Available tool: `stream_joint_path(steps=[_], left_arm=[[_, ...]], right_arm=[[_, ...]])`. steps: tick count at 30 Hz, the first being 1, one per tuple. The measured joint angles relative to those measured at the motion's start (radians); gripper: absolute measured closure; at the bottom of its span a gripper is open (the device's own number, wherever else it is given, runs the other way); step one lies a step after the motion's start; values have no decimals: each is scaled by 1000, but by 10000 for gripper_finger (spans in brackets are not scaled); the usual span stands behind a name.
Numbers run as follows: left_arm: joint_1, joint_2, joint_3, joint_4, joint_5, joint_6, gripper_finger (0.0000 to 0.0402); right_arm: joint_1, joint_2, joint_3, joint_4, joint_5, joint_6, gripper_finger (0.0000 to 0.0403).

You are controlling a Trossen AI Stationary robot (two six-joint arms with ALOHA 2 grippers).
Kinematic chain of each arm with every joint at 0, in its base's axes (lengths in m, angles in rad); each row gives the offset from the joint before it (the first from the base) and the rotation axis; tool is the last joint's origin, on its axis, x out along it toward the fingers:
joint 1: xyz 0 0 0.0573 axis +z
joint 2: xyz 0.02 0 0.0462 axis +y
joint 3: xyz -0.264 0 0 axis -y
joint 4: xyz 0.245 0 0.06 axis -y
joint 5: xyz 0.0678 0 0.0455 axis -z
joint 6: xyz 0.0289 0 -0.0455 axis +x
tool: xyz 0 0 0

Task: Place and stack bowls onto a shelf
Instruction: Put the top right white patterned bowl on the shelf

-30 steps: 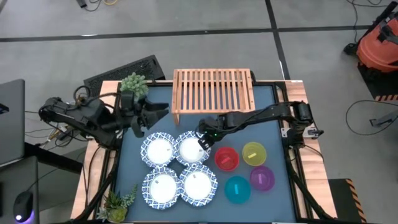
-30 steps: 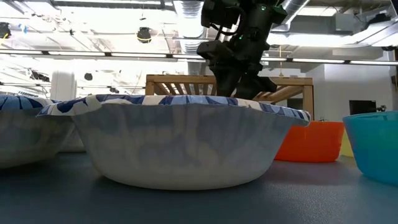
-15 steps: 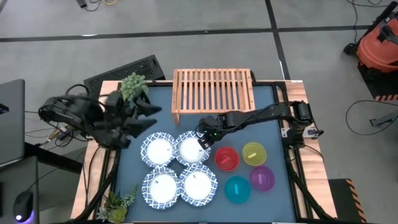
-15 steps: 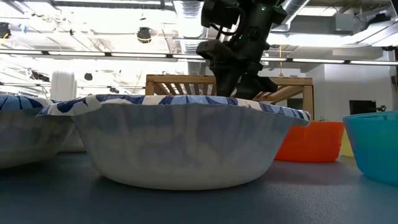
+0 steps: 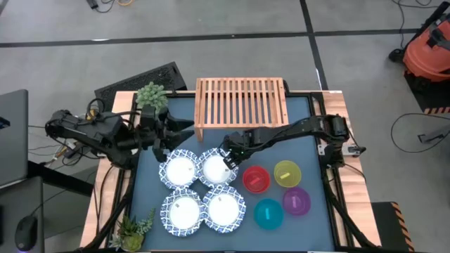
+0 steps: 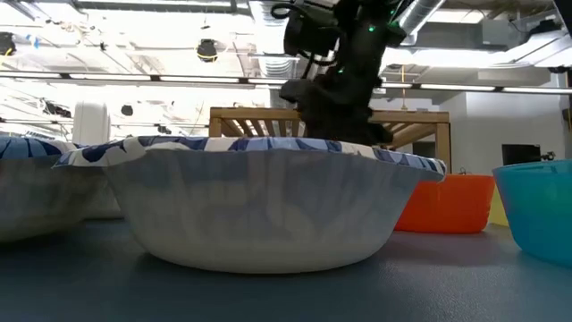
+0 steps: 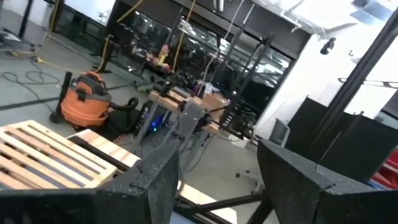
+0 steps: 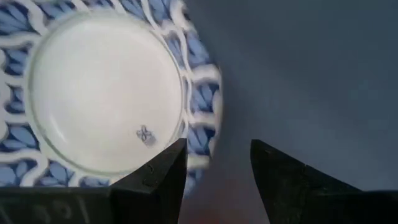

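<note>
Right claw [image 5: 226,159] hung spread over the rim of a wide white blue-rimmed bowl [image 5: 217,169], one finger inside, one outside; left claw [image 5: 179,128], spread too, hovered near the light-wood slatted shelf [image 5: 241,100].

Shelf [image 5: 240,103] sits at the table's [image 5: 309,126] far edge, four patterned bowls [image 5: 202,190] in a two-by-two block in front of it toward the left, four plain bowls [image 5: 277,188] clustered just right of them. Right gripper [image 5: 229,159] hangs over the far-right patterned bowl [image 5: 215,169] — its right rim. Left gripper [image 5: 184,129] — left of the shelf, behind the far-left patterned bowl [image 5: 178,169].
</note>
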Motion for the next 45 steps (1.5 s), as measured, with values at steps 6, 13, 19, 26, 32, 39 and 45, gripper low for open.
stream_joint_path(steps=[6,13,19,26,32,39,45], left_arm=[[9,3,0,6,-11,-30,200],[16,0,0,19,-21,-52,200],[17,2,0,7,-51,-100,200],[38,2,0,7,-127,-115,200],[39,3,0,-6,-125,-122,200],[46,3,0,-16,-151,-120,200],[61,2,0,-21,-162,-120,200]], right_arm=[[-11,37,0,42,-42,8,198],[-14,38,-1,41,-32,-14,235],[-22,27,0,21,-33,-28,354],[-42,12,0,-5,-78,-68,373],[-55,-57,6,-76,-86,-127,380],[-76,-189,22,-131,-198,-164,380],[-110,-325,21,-101,-361,-199,380]])
